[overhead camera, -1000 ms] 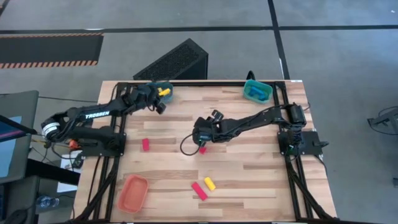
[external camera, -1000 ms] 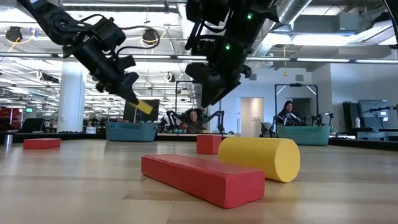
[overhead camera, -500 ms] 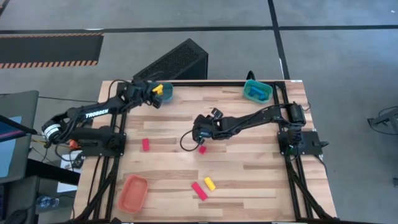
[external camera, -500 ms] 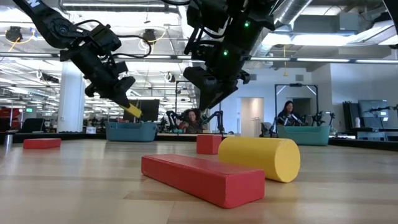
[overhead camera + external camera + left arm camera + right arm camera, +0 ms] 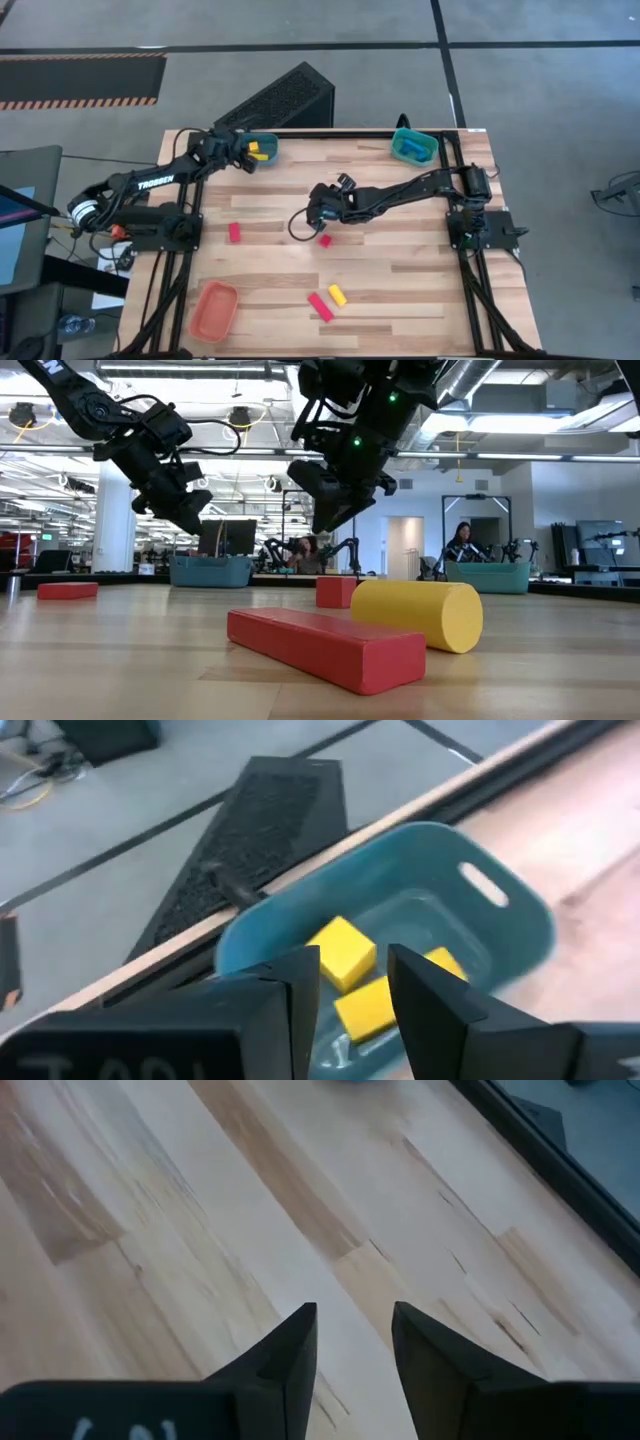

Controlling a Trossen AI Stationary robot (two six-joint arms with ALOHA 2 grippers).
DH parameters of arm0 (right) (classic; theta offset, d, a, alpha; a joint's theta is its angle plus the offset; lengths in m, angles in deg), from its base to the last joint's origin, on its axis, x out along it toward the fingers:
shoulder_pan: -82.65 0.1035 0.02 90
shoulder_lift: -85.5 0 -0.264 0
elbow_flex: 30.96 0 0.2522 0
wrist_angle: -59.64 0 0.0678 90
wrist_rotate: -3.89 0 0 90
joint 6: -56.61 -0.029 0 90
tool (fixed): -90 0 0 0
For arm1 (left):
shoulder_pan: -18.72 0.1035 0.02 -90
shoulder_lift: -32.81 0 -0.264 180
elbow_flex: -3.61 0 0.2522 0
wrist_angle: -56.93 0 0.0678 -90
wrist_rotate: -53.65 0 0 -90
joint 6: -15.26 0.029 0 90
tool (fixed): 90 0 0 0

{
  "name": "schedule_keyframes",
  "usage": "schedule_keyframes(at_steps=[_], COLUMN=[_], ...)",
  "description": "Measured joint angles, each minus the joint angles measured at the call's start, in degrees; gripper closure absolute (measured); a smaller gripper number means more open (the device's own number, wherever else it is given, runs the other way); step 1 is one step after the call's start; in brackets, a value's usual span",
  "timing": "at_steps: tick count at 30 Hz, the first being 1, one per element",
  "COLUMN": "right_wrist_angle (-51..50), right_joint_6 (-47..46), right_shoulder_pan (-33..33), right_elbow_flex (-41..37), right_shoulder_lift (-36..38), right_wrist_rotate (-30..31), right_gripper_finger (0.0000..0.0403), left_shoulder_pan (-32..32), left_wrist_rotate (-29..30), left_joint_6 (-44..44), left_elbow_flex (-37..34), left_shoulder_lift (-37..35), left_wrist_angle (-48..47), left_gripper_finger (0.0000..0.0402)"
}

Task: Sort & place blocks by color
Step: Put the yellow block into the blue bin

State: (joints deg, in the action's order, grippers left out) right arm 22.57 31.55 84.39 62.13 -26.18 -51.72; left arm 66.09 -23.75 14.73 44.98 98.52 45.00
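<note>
My left gripper point(image 5: 352, 960) hovers open over the far-left teal tray point(image 5: 520, 920), holding nothing. A yellow cube point(image 5: 342, 952) and a yellow bar point(image 5: 385, 1000) lie on that tray's floor. My right gripper point(image 5: 353, 1320) is open and empty above bare wood near the table's middle point(image 5: 318, 214), just to the far side of a red cube point(image 5: 325, 240) that rests on the table. A red block point(image 5: 234, 232) lies farther left. A red bar point(image 5: 325, 648) and a yellow cylinder point(image 5: 420, 612) lie side by side near the near edge.
An orange tray point(image 5: 213, 308) sits at the near-left corner. A second teal tray point(image 5: 413, 146) with blue blocks stands at the far-right corner. A black slatted box point(image 5: 280, 98) lies beyond the far edge. People stand in the room behind.
My left gripper carried a yellow bar toward the far-left teal tray and let it go; the bar now lies in the tray beside the yellow cube. My right gripper drifted slightly toward the table's left, staying to the far side of the red cube.
</note>
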Motion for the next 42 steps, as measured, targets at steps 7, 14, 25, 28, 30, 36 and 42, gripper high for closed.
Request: schedule_keyframes(at_steps=[7, 14, 25, 28, 30, 36, 42], right_wrist_angle=[5.45, 2.64, -6.39, -9.31, -10.29, -10.11, -4.97], right_joint_6=[-2.85, -3.02, -6.74, -8.6, -10.04, -19.27, -26.03], right_shoulder_pan=[-0.01, 1.76, 6.64, 7.54, 7.65, 9.28, 16.78], right_elbow_flex=[0.0, 0.07, 0.07, 0.04, 0.04, 0.27, 0.42], right_shoulder_lift=[-1.11, -1.05, -1.05, -1.05, -1.06, -1.07, -1.07], right_wrist_rotate=[-5.65, -7.37, 2.54, 4.58, 4.6, -0.08, 3.58], right_gripper_finger=[0.0251, 0.0263, 0.027, 0.0271, 0.0271, 0.0271, 0.0272], left_shoulder_pan=[-0.17, -0.61, -6.93, -8.62, -9.69, -11.34, -16.79], left_wrist_rotate=[-10.88, -26.46, -31.55, -26.47, -21.71, -16.61, -27.03], left_joint_6=[5.29, 3.91, 3.27, 4.12, 4.75, 1.67, -0.51], left_elbow_flex=[-2.54, -2.6, -2.6, -2.6, -2.6, -2.58, -2.58], left_shoulder_lift=[0.0, 0.0, 0.0, 0.0, 0.0, 2.39, 6.16], left_wrist_angle=[4.13, 10.83, 24.69, 26.86, 27.27, 26.58, 30.45], left_gripper_finger=[0.0293, 0.0292, 0.0292, 0.0292, 0.0292, 0.0292, 0.0292])
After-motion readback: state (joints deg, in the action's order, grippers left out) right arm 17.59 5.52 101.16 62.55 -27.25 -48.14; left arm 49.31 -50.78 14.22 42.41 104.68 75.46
